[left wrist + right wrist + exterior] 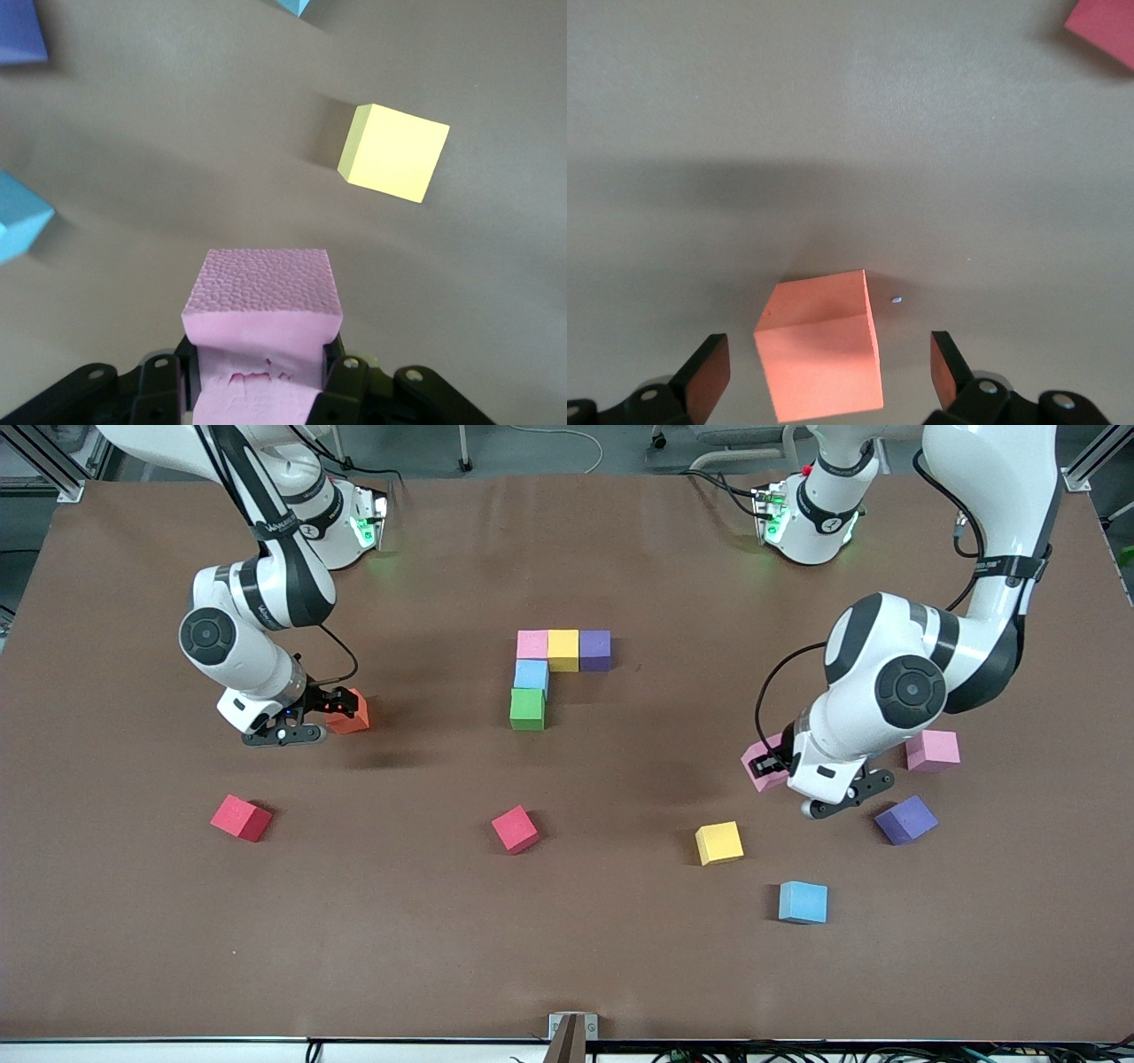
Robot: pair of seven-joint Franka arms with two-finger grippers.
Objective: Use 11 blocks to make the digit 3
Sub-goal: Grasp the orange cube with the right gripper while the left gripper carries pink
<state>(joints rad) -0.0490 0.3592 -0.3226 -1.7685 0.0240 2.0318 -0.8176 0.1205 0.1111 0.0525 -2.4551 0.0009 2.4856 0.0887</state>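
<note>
Five blocks touch at mid-table: pink point(532, 644), yellow point(563, 649) and purple point(595, 650) in a row, with light blue point(532, 675) and green point(528, 708) below the pink one. My left gripper point(772, 768) point(261, 367) is shut on a pink block point(757, 762) point(263, 297), high over the table toward the left arm's end. My right gripper point(339, 706) point(828, 376) stands open toward the right arm's end. An orange block point(357, 716) point(819, 354) rests on the table below its fingers point(709, 379) without touching them.
Loose blocks lie nearer the front camera: two red point(241, 817) point(515, 829), a yellow point(718, 842) point(394, 152), a light blue point(803, 902) and a purple point(905, 819). Another pink block point(932, 750) sits beside the left arm's hand.
</note>
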